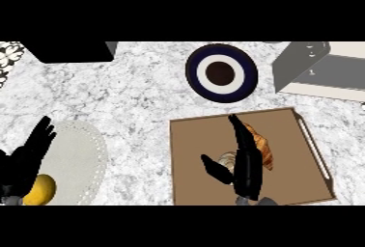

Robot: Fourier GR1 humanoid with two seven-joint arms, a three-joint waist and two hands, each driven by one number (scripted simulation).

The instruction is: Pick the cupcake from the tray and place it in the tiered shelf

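Grey marble counter; brown tray [299, 193] lower right, cupcake [228, 159] at its middle, mostly hidden between thumb and straight fingers of the open right hand [246, 164], nothing gripped yet. Cupcake likely light, soft, crushable: take low by the wrapper. Croissant [262, 144] touching beside crowds it; tiered shelf [314, 67] upper right; left hand [25, 154] rests open lower left

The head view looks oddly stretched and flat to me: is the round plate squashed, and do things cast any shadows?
Head view: the dark blue plate reads taller than wide, so the picture is squeezed sideways; lighting is even, without glare; only faint shading shows beside the tray; the right hand hides most of the cupcake.
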